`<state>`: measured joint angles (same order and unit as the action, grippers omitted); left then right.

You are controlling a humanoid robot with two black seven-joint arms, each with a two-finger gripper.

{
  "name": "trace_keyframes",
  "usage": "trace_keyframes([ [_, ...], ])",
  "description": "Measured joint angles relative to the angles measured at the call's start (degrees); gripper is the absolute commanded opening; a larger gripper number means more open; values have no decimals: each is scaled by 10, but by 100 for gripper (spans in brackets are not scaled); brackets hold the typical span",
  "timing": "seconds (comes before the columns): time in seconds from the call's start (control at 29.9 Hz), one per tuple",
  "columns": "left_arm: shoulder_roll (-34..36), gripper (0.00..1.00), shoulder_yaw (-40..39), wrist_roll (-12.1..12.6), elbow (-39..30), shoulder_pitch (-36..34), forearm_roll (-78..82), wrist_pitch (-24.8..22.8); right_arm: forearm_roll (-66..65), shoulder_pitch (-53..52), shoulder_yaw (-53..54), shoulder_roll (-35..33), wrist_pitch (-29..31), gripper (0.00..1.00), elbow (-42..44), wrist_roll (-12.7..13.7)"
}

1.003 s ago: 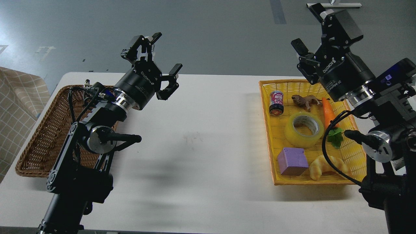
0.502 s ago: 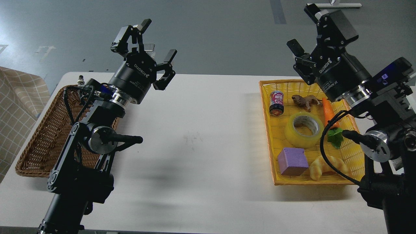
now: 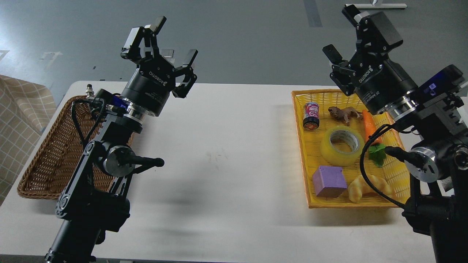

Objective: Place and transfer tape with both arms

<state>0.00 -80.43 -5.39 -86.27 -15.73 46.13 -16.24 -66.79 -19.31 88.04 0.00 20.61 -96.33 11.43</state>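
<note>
Both hands are up in the air and hold nothing. On the left side, the left hand (image 3: 161, 45) sits high over the far edge of the white worktop (image 3: 226, 153), and its fingers (image 3: 190, 57) are spread wide apart. Just below and behind its arm lies a brown basket (image 3: 47, 153), at the left end of the worktop. On the right side, the right hand (image 3: 347, 40) is also raised, above the far edge of a yellow tray (image 3: 310, 182), and its fingers are apart too. Down in the tray, the tape (image 3: 342, 145) lies flat near the middle, with its hole facing up. No hand touches it. Behind the tape are a small can (image 3: 311, 116), a brown toy animal (image 3: 343, 113) and a carrot (image 3: 369, 126). In front of the tape sit a purple cube (image 3: 329, 181) and a croissant (image 3: 367, 187). A black cable (image 3: 365, 171) from the right arm hangs over the right part of the tray.
</note>
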Motion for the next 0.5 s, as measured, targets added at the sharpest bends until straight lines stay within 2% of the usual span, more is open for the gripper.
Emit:
trace_keyframes([
  [0.07, 0, 98, 2, -7, 0, 4, 1, 0, 0, 0, 0, 0, 1, 100, 0, 0],
  [0.27, 0, 98, 12, -7, 0, 5, 1, 0, 1, 2, 3, 0, 2, 100, -1, -9],
  [0.4, 0, 98, 14, -6, 1, 7, 1, 2, 1, 7, 8, 0, 0, 100, -6, -47],
  [0.5, 0, 98, 14, -6, 1, 9, 1, 3, 1, 8, 9, 0, 0, 100, -9, -61],
])
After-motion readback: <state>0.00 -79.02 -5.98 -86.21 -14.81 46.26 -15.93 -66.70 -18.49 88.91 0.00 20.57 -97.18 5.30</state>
